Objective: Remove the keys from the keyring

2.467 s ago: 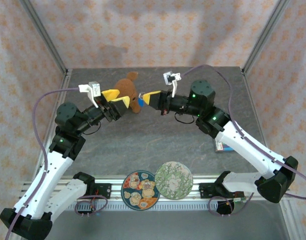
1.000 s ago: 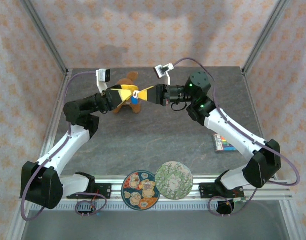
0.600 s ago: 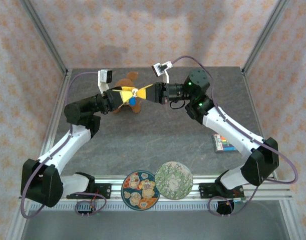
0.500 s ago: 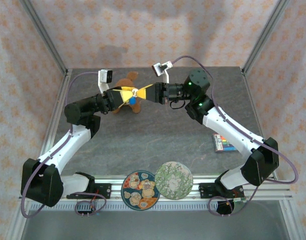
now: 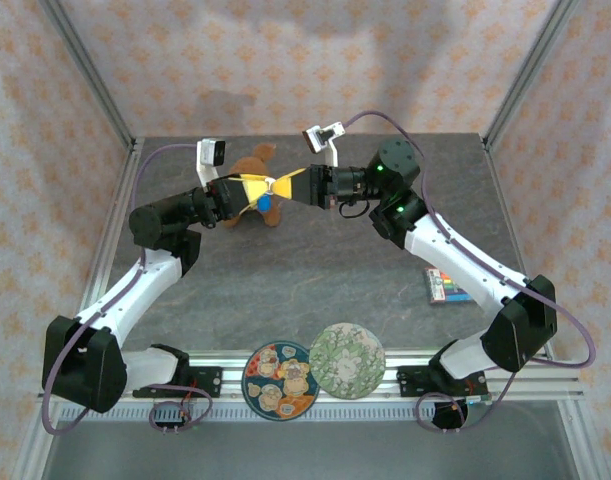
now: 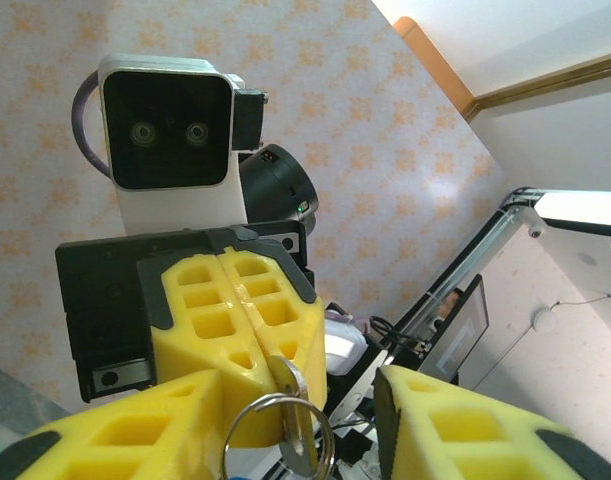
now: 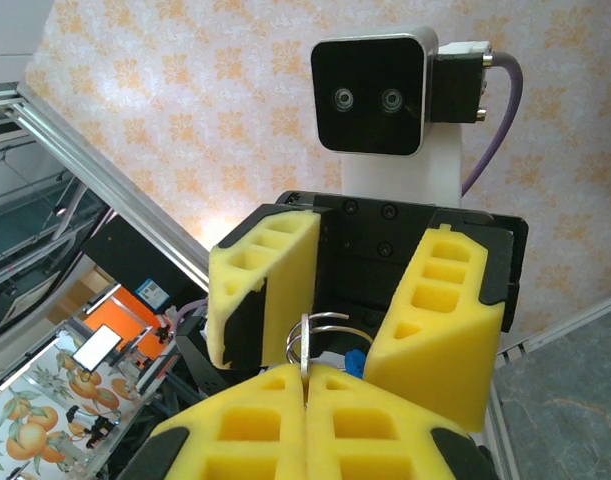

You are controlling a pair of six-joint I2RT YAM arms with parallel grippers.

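The two tools meet nose to nose above the far half of the worktop, just in front of a brown plush toy. The right tool has its yellow foam fingers pressed together, clamped on a silver key. The left tool stands with its fingers well apart. The keyring sits in the gap between them, closer to one finger than the other. I cannot tell whether it touches either finger.

The key's long axis runs straight out of the right tool's fingertips toward the left tool, in line with both. From above, that line lies left to right across the worktop. The right wrist camera sees the key edge-on, as a thin upright sliver rising from the seam between its own fingers. The left wrist camera sees its flat, rounded end sticking out of the closed foam.

The keyring is a thin split ring of bright metal, threaded on the key just past the clamped fingertips. From the left wrist it shows almost face-on as an open loop. From the right wrist it shows as a couple of narrow arcs. A blue piece hangs on it below the fingertips, too small to tell whether it is a tag or a key head
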